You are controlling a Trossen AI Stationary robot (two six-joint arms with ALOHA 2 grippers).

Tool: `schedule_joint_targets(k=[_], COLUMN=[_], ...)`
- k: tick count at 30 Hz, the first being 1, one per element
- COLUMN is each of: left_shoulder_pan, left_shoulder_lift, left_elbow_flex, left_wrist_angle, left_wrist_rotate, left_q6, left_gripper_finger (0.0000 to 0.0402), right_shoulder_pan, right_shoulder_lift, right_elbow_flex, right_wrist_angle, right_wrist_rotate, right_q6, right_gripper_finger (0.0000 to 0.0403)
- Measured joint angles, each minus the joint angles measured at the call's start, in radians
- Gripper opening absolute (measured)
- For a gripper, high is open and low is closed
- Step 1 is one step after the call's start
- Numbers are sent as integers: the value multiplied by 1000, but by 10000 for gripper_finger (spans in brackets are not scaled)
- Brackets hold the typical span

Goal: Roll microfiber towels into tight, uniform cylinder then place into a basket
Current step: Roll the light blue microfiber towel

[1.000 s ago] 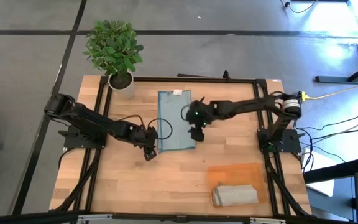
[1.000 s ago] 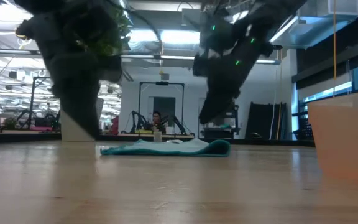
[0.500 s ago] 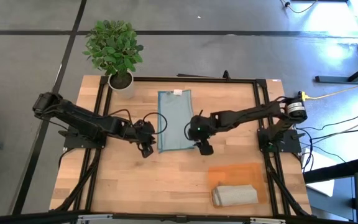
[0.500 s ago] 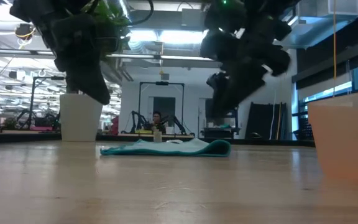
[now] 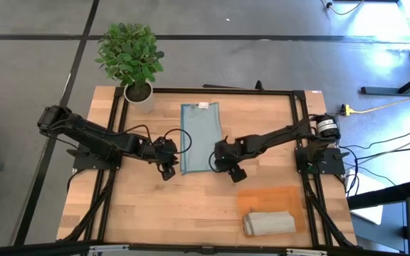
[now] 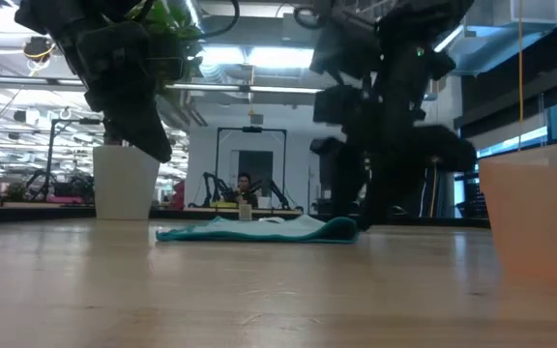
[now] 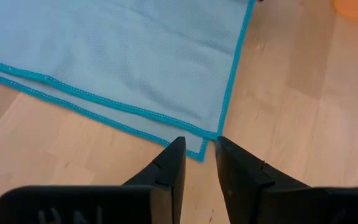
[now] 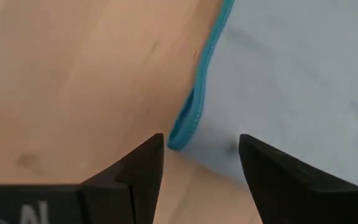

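While the blue towel point(image 5: 199, 138) lies flat mid-table, the left gripper point(image 5: 168, 170) sits at its near left corner, fingers slightly parted, empty. At its near right corner, the right gripper point(image 5: 225, 163) stands open, straddling the hem. Nearer and rightward, the grey towel point(image 5: 269, 222) rests rolled in the basket point(image 5: 270, 194).

Both arms are stretched in toward the middle of the surface point(image 5: 141, 213), reaching from opposite sides and facing each other. The left tool point(image 5: 168, 168) sits raised, wrist angled down, its two dark fingers point(image 7: 166, 171) parted only by a narrow gap with nothing between them. The right tool point(image 5: 228, 166) is low, forearm running out long from its base, its fingers point(image 8: 143, 165) spread noticeably wider and likewise gripping nothing.
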Motion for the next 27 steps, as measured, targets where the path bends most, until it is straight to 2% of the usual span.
schedule_joint_targets(k=[9,13,17,25,27], left_shoulder_pan=[0,-6,-29,-52,-51], left_shoulder_lift=[0,16,50,116,134], left_elbow_flex=[0,0,0,2,1], left_wrist_angle=[-2,-8,1,53,60], left_wrist_rotate=[2,7,27,26,26], left_q6=[2,112,248,439,463], left_gripper_finger=[80,80,80,80,80], right_shoulder_pan=[6,7,8,5,5], right_shoulder_lift=[71,72,71,76,76], right_elbow_flex=[3,2,1,0,1], right_wrist_angle=[11,14,14,39,41], right_wrist_rotate=[44,55,55,13,13], right_q6=[-20,-15,-14,63,63], right_gripper_finger=[210,194,147,25,10])
